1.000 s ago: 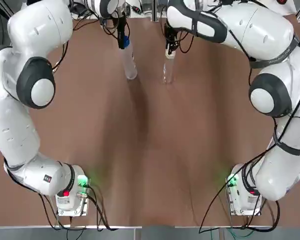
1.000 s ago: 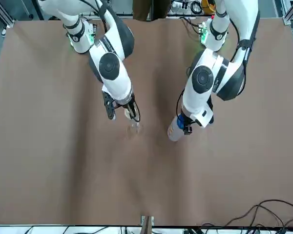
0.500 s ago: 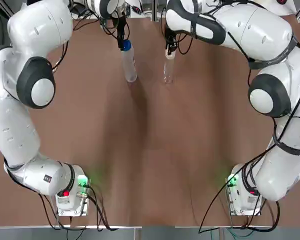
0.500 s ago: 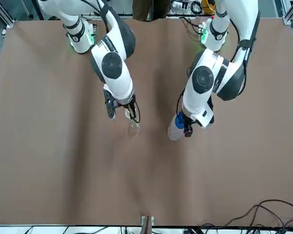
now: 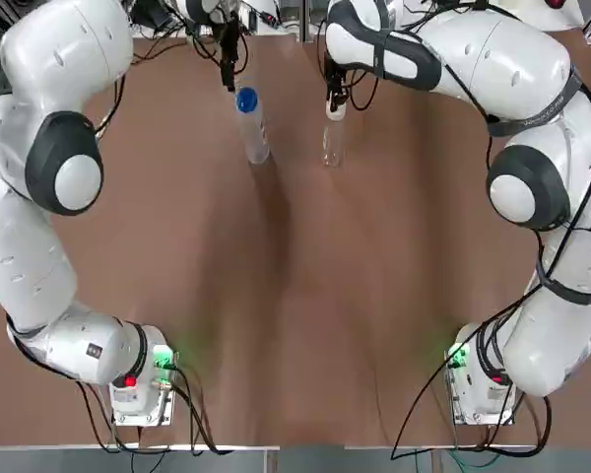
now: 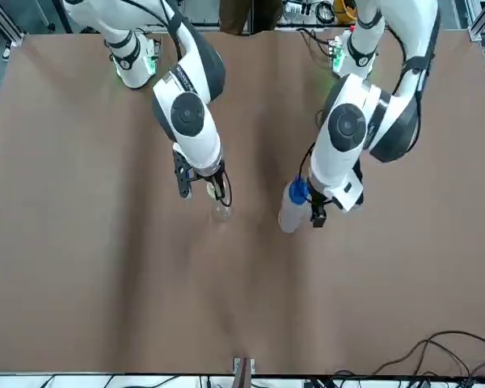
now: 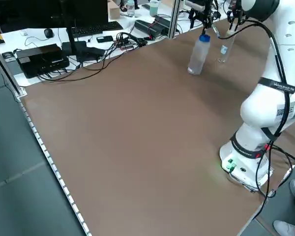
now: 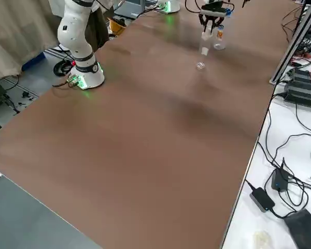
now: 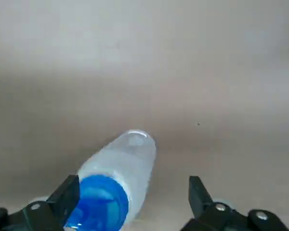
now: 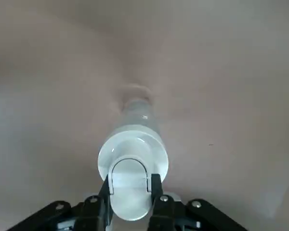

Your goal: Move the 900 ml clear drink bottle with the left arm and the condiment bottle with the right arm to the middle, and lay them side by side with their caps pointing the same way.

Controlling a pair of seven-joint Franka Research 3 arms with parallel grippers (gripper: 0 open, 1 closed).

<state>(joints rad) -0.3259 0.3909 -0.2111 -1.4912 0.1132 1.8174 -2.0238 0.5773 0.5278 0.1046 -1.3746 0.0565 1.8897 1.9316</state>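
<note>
The clear drink bottle (image 5: 256, 133) with a blue cap (image 5: 246, 99) stands upright on the far middle of the brown table (image 5: 295, 296). My left gripper (image 5: 227, 71) hovers just beyond and above it, open; in the left wrist view its fingers (image 9: 67, 196) stand wide apart with the blue cap (image 9: 98, 206) near one of them, untouched. The small clear condiment bottle (image 5: 331, 143) stands a little to the right of the drink bottle. My right gripper (image 10: 131, 185) is shut on its white cap (image 10: 132, 159) from above. In the front view the drink bottle (image 6: 291, 208) and the condiment bottle (image 6: 220, 212) are apart.
Cables, a keyboard (image 7: 91, 29) and electronics lie on the desk beyond the table's far edge. Both arm bases (image 5: 138, 379) stand at the near edge. The near and middle brown surface shows no objects.
My left gripper has let go of the blue cap, opened and drawn off to the left; the drink bottle stays upright. My right gripper keeps hold of the condiment bottle.
</note>
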